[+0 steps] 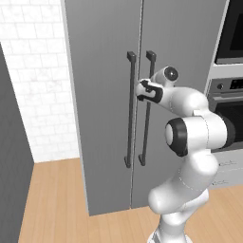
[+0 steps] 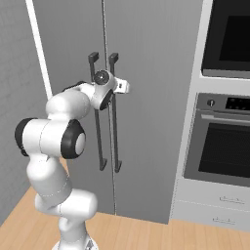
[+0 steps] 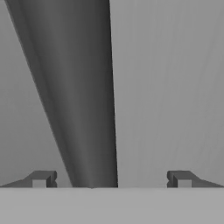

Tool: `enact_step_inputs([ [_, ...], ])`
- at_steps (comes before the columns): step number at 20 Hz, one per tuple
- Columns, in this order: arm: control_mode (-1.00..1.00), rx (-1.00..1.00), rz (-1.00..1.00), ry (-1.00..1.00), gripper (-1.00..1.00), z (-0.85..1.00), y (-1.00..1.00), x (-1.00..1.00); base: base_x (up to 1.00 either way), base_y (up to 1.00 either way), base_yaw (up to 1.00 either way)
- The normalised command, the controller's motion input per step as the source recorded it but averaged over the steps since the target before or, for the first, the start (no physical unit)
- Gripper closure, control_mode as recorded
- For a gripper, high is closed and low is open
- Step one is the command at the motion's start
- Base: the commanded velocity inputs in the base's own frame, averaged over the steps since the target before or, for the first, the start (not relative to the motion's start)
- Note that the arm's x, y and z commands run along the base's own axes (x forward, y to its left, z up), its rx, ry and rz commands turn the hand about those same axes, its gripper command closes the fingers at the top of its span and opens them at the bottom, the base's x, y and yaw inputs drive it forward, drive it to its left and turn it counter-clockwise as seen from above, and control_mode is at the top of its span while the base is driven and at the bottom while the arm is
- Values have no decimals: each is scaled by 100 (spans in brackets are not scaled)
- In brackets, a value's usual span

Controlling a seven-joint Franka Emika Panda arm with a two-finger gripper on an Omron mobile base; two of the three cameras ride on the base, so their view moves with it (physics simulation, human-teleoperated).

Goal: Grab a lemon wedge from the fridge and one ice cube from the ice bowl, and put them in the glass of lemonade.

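- Left base view: the fridge [image 1: 104, 118] stands shut, both doors closed. The gripper [image 1: 141, 90] is raised to the two dark bar handles [image 1: 129, 109], at the seam between the doors, presumably because the lemon wedge lies behind them.
- Right base view: the hand sits against the right handle [image 2: 114, 112], near its upper part. The oven [image 2: 222, 141] is just beside the fridge.
- Hand view: the fingers [image 3: 41, 179] stand fully spread, holding nothing, with one dark handle bar [image 3: 83, 109] between them, ready for a grip.
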Motion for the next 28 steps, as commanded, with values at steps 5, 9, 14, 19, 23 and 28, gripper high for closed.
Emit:
enact_step_inputs([
  [5, -100, 0, 4, 0, -100, -40, -18, 63, 0, 0, 0],
  [9, -100, 0, 0, 0, 100, -9, 0, 44, 0, 0, 0],
  [14, -100, 0, 0, 19, 100, 0, -6, -37, 0, 0, 0],
  [19, -100, 2, 0, 13, 100, 7, -52, -98, 0, 0, 0],
  [23, -100, 8, 0, 4, 100, 20, -93, -100, 0, 0, 0],
  [28, -100, 11, 0, 0, 100, 20, -100, -100, 0, 0, 0],
])
